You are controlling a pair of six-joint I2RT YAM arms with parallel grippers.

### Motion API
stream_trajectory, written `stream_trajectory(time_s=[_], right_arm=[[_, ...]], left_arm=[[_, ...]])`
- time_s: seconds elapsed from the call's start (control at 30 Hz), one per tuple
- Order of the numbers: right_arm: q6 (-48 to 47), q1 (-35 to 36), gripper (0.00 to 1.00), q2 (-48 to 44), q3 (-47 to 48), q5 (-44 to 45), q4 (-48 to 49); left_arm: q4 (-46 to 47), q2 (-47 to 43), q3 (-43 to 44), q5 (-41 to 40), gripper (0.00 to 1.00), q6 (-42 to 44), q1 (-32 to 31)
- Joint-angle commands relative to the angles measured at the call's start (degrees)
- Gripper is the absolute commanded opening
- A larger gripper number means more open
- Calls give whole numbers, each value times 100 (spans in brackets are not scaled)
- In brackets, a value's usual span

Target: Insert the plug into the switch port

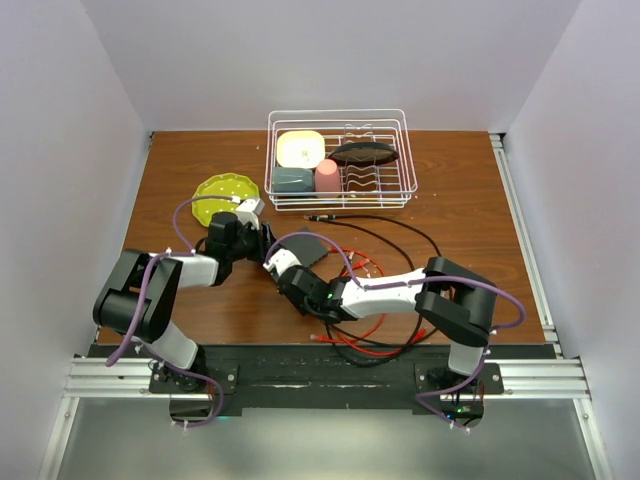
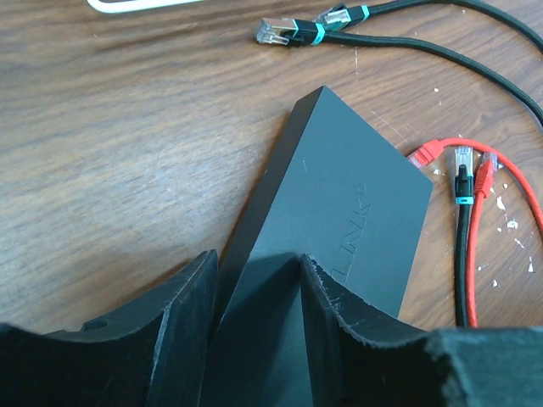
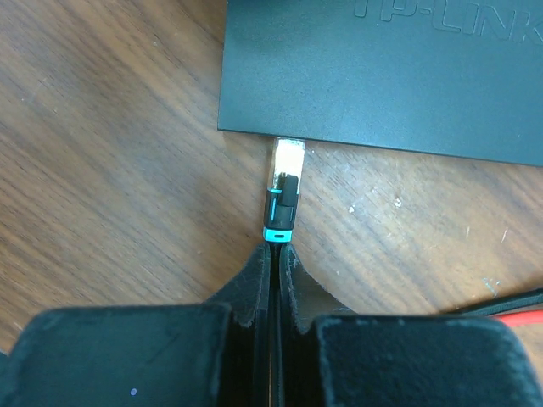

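The switch (image 1: 312, 246) is a flat matte-black box lying mid-table; it also shows in the left wrist view (image 2: 339, 195) and the right wrist view (image 3: 382, 76). My left gripper (image 1: 262, 243) (image 2: 259, 271) straddles its near corner, one finger (image 2: 187, 314) against the side, the other on the top face. My right gripper (image 1: 283, 265) (image 3: 276, 250) is shut on a black cable just behind the plug (image 3: 284, 191), which has a clear tip and a teal band. The plug's tip meets the switch's near edge; the sockets are hidden.
A white wire dish rack (image 1: 340, 115) at the back holds a dark oval dish (image 1: 364, 153) and cups. A green plate (image 1: 222, 195) lies at the back left. Red cable (image 1: 365, 330) and black cable (image 1: 400, 235) loop right of the switch, with loose plugs (image 2: 280, 32) (image 2: 462, 170).
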Motion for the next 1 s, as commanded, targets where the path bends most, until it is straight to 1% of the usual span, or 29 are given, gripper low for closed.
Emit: stream_trajectory(time_s=[0.0,0.3,0.43,0.53,0.6,0.67,0.8,0.97], right_arm=[[-493,-183,0,-113,59,89,1281],[-1170,-183,0,-130,41,-192,1325],[-1127,-209,0,-113,67,-87,1299],[-733,-218,0,-42,181,124,1220],[-243,-218,0,80,418,273,966],[5,-209,0,151,567,388,860],[717,-209,0,204,595,634,903],[1166,-183,0,186,717,845,877]], left_arm=[[-389,150,-20,935,47,-93,-156],[-398,230,24,909,48,-49,-165],[-406,265,42,944,49,-40,-183],[-441,291,59,926,48,-40,-227],[-520,274,50,900,48,-58,-244],[-529,239,33,874,48,-101,-279],[-512,160,-55,821,47,-181,-367],[-477,89,-187,759,46,-268,-499]])
